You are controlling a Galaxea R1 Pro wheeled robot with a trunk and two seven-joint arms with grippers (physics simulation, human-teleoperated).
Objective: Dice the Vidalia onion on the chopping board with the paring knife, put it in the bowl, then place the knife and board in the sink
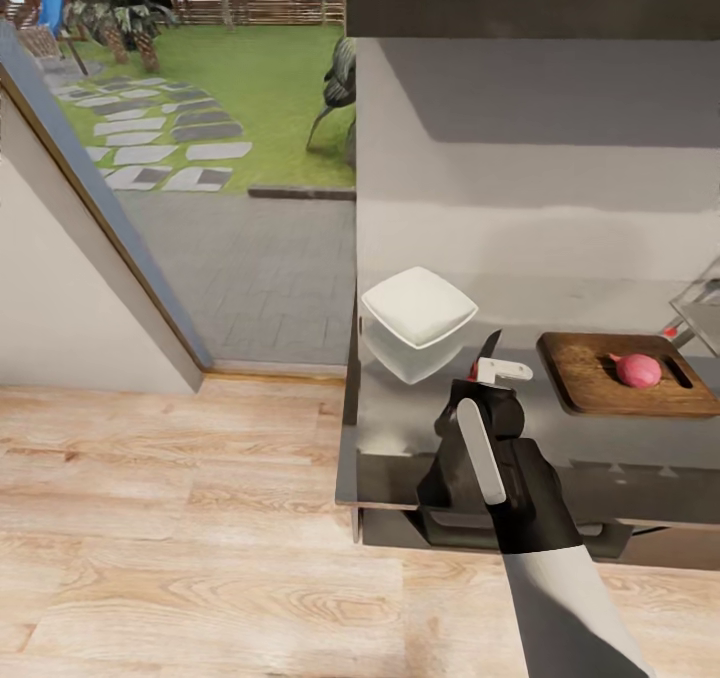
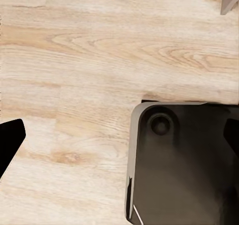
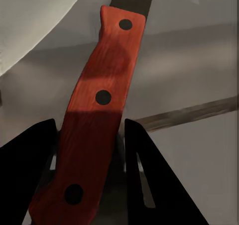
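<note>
While the paring knife (image 3: 94, 120) sits between them, the right gripper's (image 3: 89, 150) jaws clench its red handle.

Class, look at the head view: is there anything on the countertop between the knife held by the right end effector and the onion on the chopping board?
Nothing visible. The paring knife in the right end effector has bare countertop up to the chopping board, where the onion rests. The bowl is on the opposite side.
</note>
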